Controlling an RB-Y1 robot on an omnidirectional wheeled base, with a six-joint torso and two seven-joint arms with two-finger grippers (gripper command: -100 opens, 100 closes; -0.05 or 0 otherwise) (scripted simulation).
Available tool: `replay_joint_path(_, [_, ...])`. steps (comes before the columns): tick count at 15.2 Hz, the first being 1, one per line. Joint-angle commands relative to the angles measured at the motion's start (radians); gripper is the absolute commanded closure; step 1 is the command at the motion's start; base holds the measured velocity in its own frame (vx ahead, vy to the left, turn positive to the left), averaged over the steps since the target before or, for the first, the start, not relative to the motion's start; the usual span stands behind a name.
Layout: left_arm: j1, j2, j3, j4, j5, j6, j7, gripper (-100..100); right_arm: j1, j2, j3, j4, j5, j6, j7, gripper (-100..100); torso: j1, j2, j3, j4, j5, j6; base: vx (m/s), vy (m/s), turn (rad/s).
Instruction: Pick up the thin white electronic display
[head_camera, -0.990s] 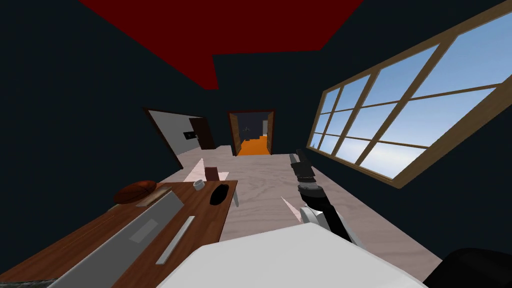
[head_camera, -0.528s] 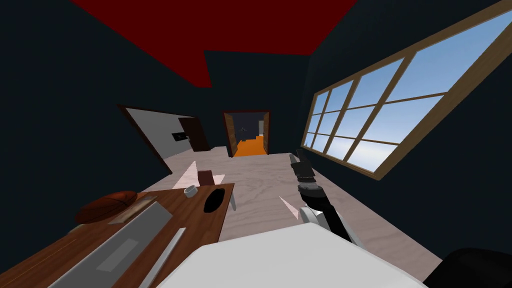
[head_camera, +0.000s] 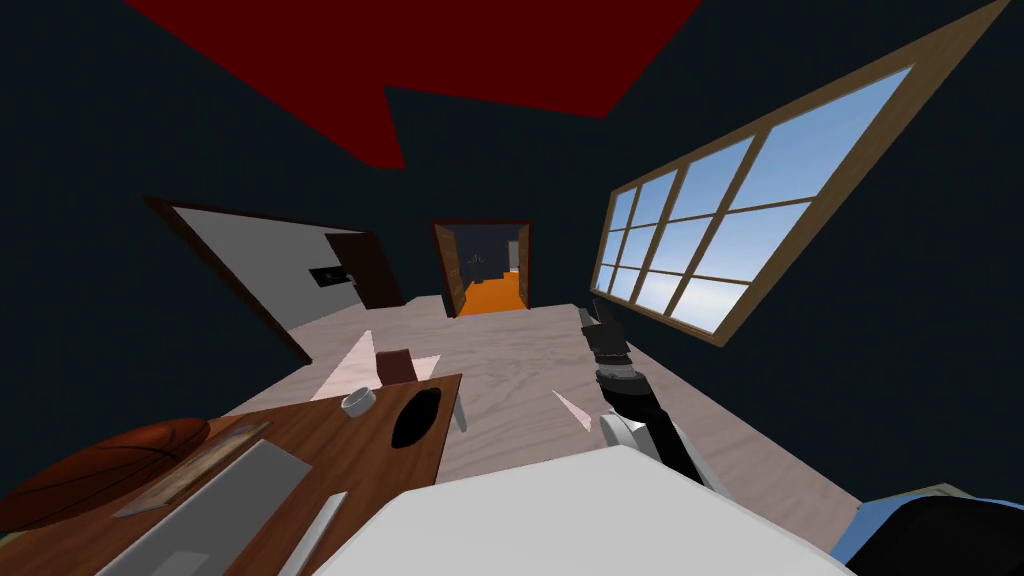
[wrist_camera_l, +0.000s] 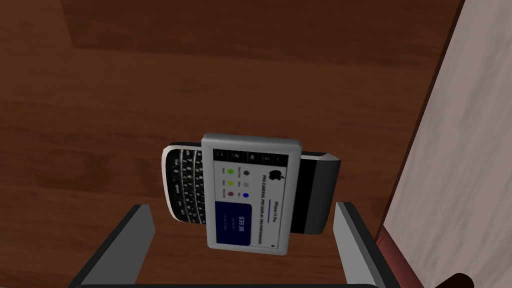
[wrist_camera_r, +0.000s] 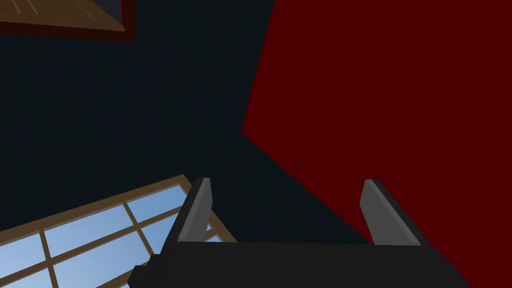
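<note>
Thin white display (wrist_camera_l: 251, 200) is lying across a black keypad phone (wrist_camera_l: 184, 187) on the brown bench (wrist_camera_l: 125, 90). Your left gripper (wrist_camera_l: 242, 206) is hanging released, fingers either side of it. Right of centre in the head view, your right gripper (head_camera: 596, 316) is pointing upward, also released.

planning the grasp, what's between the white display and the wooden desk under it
In the left wrist view, a black keypad phone lies between them: the white display lies crosswise on top of it, above the wooden desk.
</note>
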Motion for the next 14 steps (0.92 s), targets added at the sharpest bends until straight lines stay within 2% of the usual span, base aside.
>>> replay_joint_path(1, [-0.013, -0.02, -0.001, 0.009, -0.028, -0.012, 0.02, -100, 0.0, 0.0, 0.0, 0.0, 0.0, 0.0, 0.0, 0, 0.0, 0.0, 0.0, 0.0, 0.0, 0.0, -0.008, 0.036, 0.0])
replay_joint_path(3, [-0.027, -0.04, -0.001, 0.018, -0.057, -0.025, 0.039, -100, 0.0, 0.0, 0.0, 0.0, 0.0, 0.0, 0.0, 0, 0.002, 0.003, 0.002, 0.001, 0.0, 0.0, -0.035, 0.065, -0.01])
replay_joint_path(4, [-0.04, -0.059, -0.002, 0.027, -0.085, -0.037, 0.059, -100, 0.0, 0.0, 0.0, 0.0, 0.0, 0.0, 0.0, 0, 0.003, 0.004, 0.002, 0.001, 0.001, 0.0, -0.043, 0.086, -0.009])
replay_joint_path(8, [-0.047, -0.069, -0.002, 0.031, -0.1, -0.044, 0.069, -100, 0.0, 0.0, 0.0, 0.0, 0.0, 0.0, 0.0, 0, 0.003, 0.005, 0.003, 0.001, 0.001, 0.0, -0.032, 0.058, -0.006])
replay_joint_path(10, [-0.067, -0.099, -0.003, 0.045, -0.142, -0.062, 0.098, -100, 0.0, 0.0, 0.0, 0.0, 0.0, 0.0, 0.0, 0, 0.001, 0.004, 0.002, 0.001, 0.0, 0.0, -0.015, 0.036, 0.002])
replay_joint_path(11, [-0.052, -0.081, -0.004, 0.031, -0.124, -0.05, 0.085, -100, 0.0, 0.0, 0.0, 0.0, 0.0, 0.0, 0.0, 0, 0.002, 0.003, 0.002, 0.001, 0.002, 0.0, -0.014, 0.033, -0.006])
replay_joint_path(12, [-0.053, -0.084, -0.005, 0.032, -0.129, -0.052, 0.093, 100, 0.0, 0.0, 0.0, 0.0, 0.0, 0.0, 0.0, 0, 0.003, 0.003, 0.002, 0.001, 0.003, 0.0, -0.006, 0.007, 0.001])
replay_joint_path(14, [-0.052, -0.084, -0.005, 0.033, -0.129, -0.052, 0.093, 100, 0.0, 0.0, 0.0, 0.0, 0.0, 0.0, 0.0, 0, 0.004, 0.003, 0.002, 0.002, 0.004, 0.0, -0.001, 0.0, -0.005])
